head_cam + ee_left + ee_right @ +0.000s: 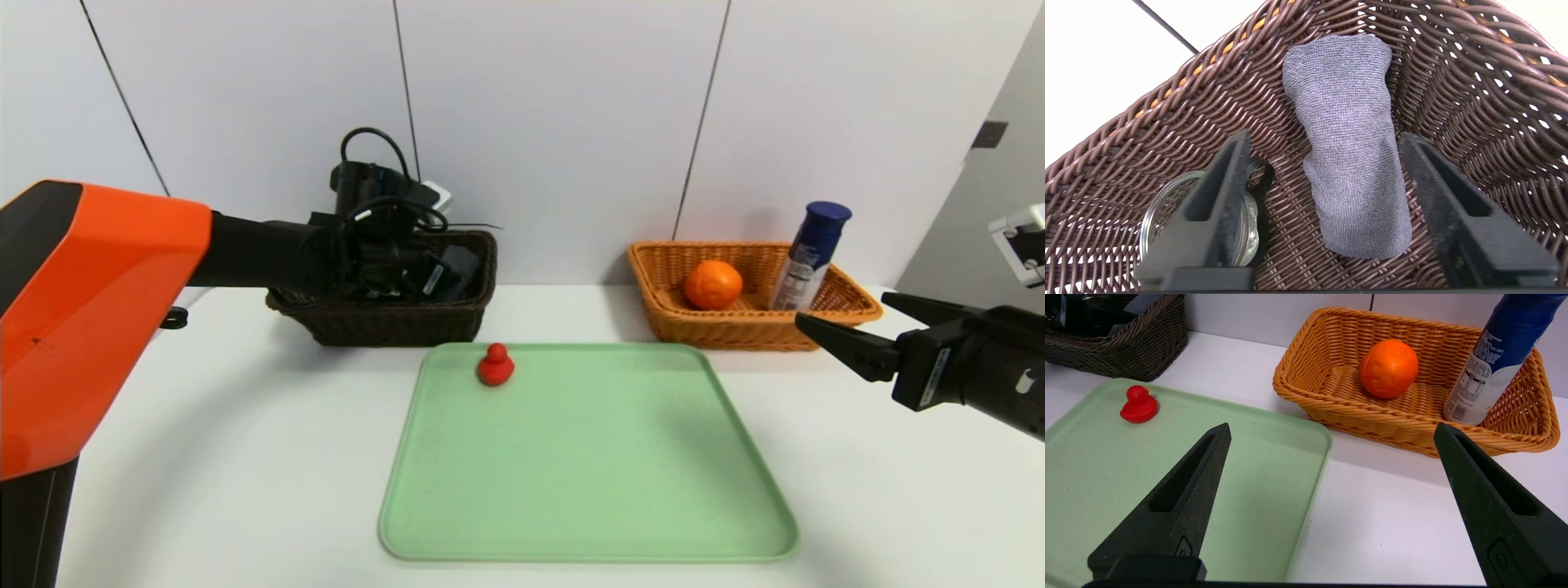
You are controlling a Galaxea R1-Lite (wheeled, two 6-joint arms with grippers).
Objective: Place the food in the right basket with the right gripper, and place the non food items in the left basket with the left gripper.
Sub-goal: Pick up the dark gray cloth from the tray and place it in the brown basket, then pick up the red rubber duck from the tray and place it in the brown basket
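Baskets are sitting at the back of the white surface (204, 457): the dark brown left basket (384, 322) and the orange right basket (739, 322), with a green tray (588, 490) lying in front of and between them. Reaching into the left basket, the left gripper (1327, 163) is hanging with its jaws spread apart around a grey rolled cloth (1349, 151), which is lying on the basket floor without being clamped; a round glass jar lid (1163, 212) is resting beside it. Near the right basket, the right gripper (1331, 433) is hovering above the surface with its jaws standing wide and holding nothing. Inside the right basket, a blue-capped spray bottle (808, 257) is leaning against the wall next to an orange (713, 284). A small red duck (495, 365) is sitting on the tray's far edge.
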